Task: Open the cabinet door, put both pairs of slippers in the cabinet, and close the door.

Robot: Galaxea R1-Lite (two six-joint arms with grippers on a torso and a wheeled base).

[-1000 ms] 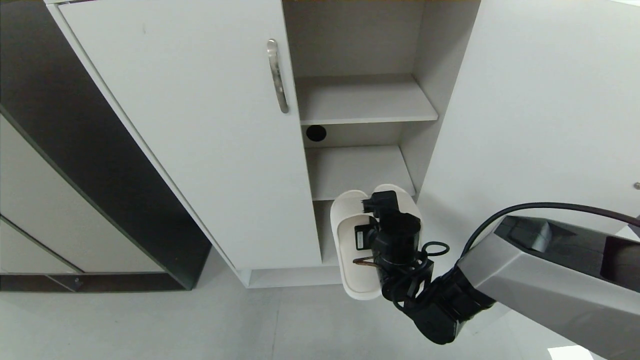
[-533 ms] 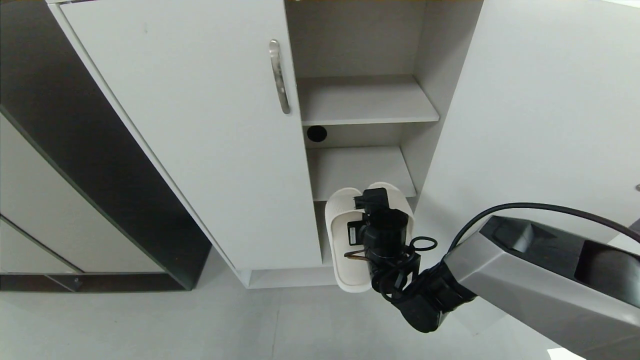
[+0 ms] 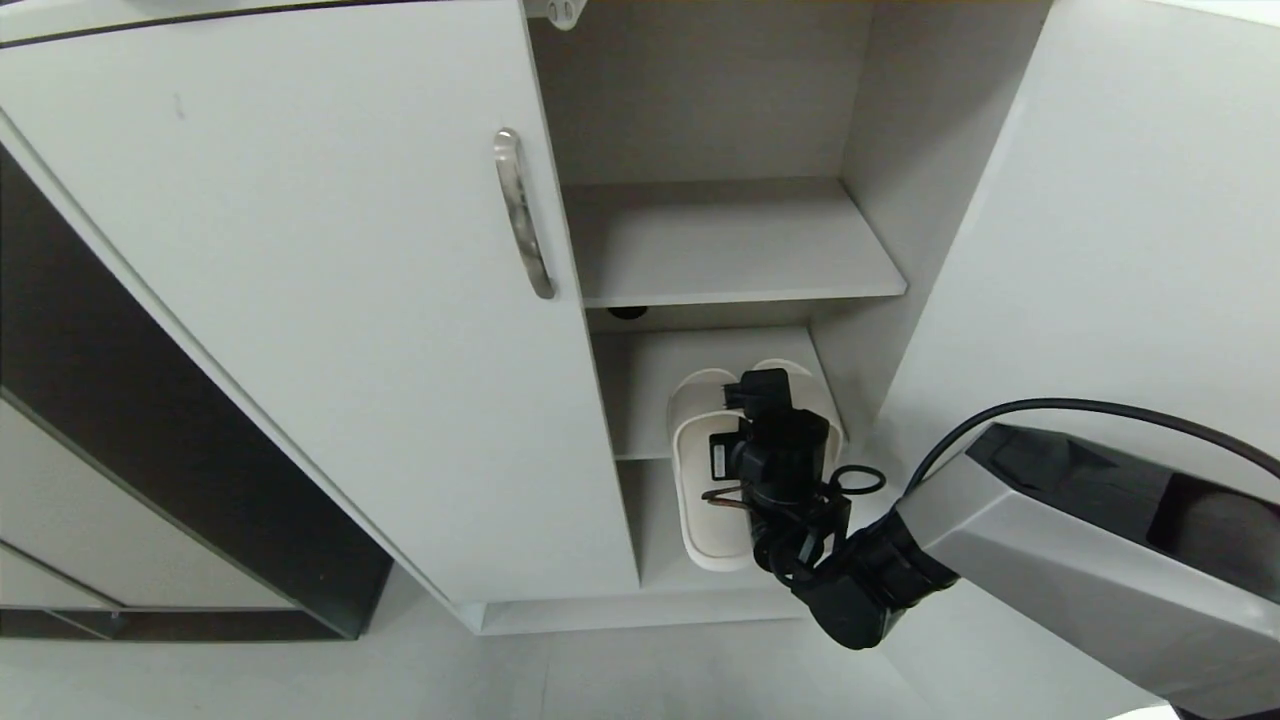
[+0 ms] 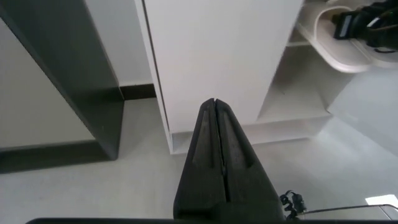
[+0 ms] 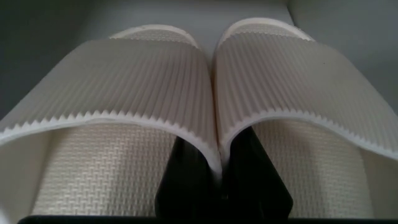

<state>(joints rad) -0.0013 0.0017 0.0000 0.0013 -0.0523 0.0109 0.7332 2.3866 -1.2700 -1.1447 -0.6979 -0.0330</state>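
Cream slippers (image 5: 143, 81), ribbed straps, textured footbeds

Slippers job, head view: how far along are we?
Done: the cabinet door stands open. In hand: the right end effector grips one pair of white slippers, toes over the lower shelf, heels hanging out. Left: release them, close the door.

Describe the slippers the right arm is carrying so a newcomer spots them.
Find the white cabinet with one door swung open. Low at its open bay, the right end effector holds a pair of slippers. Their cream ribbed straps stand out against the smooth white shelves.
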